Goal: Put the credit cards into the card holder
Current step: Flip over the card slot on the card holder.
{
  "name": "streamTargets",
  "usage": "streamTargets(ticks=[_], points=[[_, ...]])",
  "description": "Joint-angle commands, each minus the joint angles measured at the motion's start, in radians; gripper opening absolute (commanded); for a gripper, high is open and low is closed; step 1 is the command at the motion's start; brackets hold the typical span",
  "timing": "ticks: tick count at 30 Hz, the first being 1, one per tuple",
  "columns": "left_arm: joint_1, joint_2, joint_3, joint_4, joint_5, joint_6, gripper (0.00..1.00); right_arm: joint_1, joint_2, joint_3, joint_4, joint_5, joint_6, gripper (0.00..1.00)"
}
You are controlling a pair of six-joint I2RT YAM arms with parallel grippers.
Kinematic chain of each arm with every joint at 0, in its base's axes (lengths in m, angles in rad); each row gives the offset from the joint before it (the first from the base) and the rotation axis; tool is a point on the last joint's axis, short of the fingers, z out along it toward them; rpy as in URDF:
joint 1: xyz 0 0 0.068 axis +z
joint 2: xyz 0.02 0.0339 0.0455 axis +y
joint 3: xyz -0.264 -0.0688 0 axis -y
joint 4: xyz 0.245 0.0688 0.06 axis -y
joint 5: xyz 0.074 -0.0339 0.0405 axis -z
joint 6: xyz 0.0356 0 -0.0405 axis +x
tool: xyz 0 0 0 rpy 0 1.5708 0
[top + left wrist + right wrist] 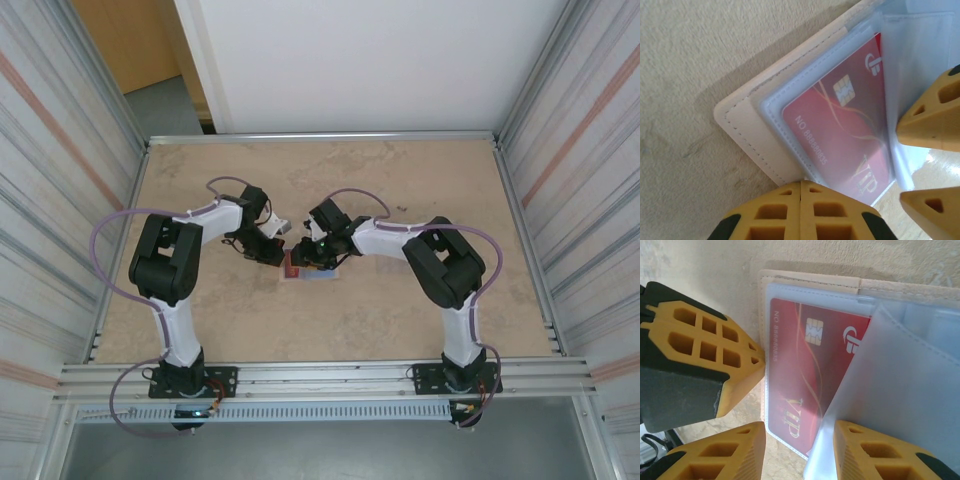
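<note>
First, top view: left gripper (268,250), right gripper (316,252) crowded at table (420,320) centre; finger clash possible.
Left wrist: left gripper (800,200) fingers pressed together at beige wallet (747,135) edge; glossy red VIP card (840,135), chip up, inside clear card sleeve (772,102).
Right wrist: right gripper (800,432) spread astride loose clear flap (910,380); tug could drag card out.

In the top view we looked down from far, from above and behind the arms (175,265), on the whole table (350,330). Each wrist camera looked down from very near, past its own yellow fingers (800,215). Both wrist views shared the same red card (840,135), tiny in the top view.
</note>
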Motion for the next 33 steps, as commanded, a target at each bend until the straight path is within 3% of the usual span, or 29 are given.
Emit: streamTargets(ticks=[1,11,26,33], points=[[-0.005,-0.023,0.005,-0.009,0.041,0.012,0.0,0.003,0.034,0.009,0.004,-0.021,0.018,0.39],[-0.001,-0.091,0.08,-0.061,0.188,-0.022,0.0,0.003,-0.019,0.011,0.007,-0.025,-0.004,0.39],[0.026,0.162,0.236,-0.153,0.544,-0.039,0.0,-0.013,-0.02,-0.077,0.173,-0.081,0.005,0.36],[0.025,0.238,0.231,-0.155,0.513,-0.053,0.0,-0.029,-0.029,-0.093,0.215,-0.112,-0.001,0.37]])
